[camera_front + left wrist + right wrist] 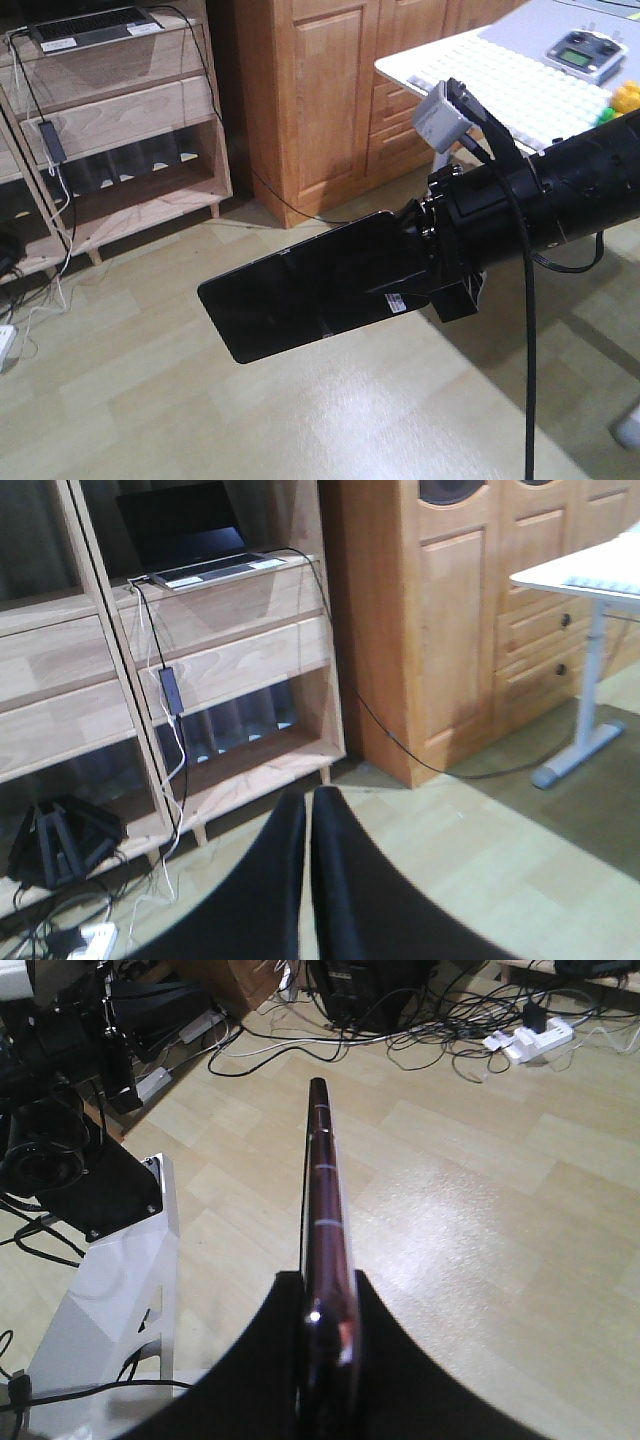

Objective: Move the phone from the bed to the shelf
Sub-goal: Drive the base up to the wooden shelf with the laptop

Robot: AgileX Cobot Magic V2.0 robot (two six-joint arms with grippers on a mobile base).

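Phone (322,1180) edge-on btwn R jaws

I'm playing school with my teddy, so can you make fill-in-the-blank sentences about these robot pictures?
The right hand grips the thin black ____.
The grey laptop sits on the wooden ____.
The left hand holds ____.
Missing words: phone, shelf, nothing.

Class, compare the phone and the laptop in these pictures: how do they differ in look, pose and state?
The phone is plain glossy black; the laptop is grey with a keyboard showing. The phone is held in mid-air, clamped in the right pincer; the laptop rests open on the shelf. Both are thin and rectangular.
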